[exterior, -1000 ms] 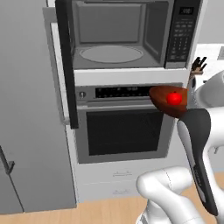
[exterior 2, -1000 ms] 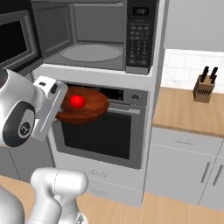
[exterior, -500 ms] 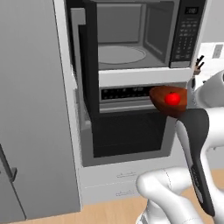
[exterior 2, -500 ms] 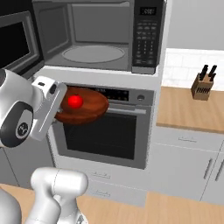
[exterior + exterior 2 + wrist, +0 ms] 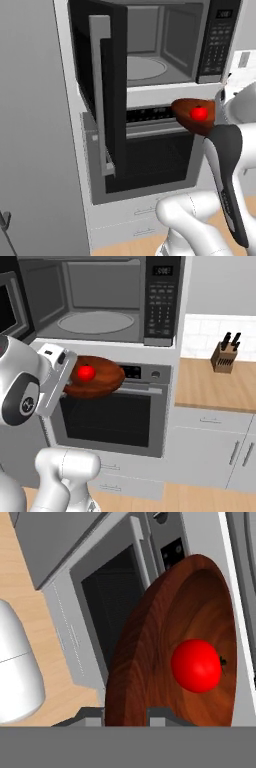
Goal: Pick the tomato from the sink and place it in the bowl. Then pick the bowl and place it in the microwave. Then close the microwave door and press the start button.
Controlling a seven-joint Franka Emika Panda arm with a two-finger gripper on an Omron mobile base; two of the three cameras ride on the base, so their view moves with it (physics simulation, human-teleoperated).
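Black door (image 5: 112, 100) seemingly beside bowl (image 5: 95, 377).

Glossy reddish-brown shallow bowl (image 5: 165, 652): near rim cut off by the hand view's bottom edge, so the gripper's grip point is hidden. In the left base view the white arm covers the bowl's (image 5: 192, 112) right side. Silver-and-black microwave (image 5: 100, 301): top cropped. Dark keypad strip (image 5: 216, 42) labels too small to read.

Counter (image 5: 210, 388), wooden top, at 3 o'clock of the wall oven (image 5: 112, 416): one knife block (image 5: 224, 357), near the back wall.
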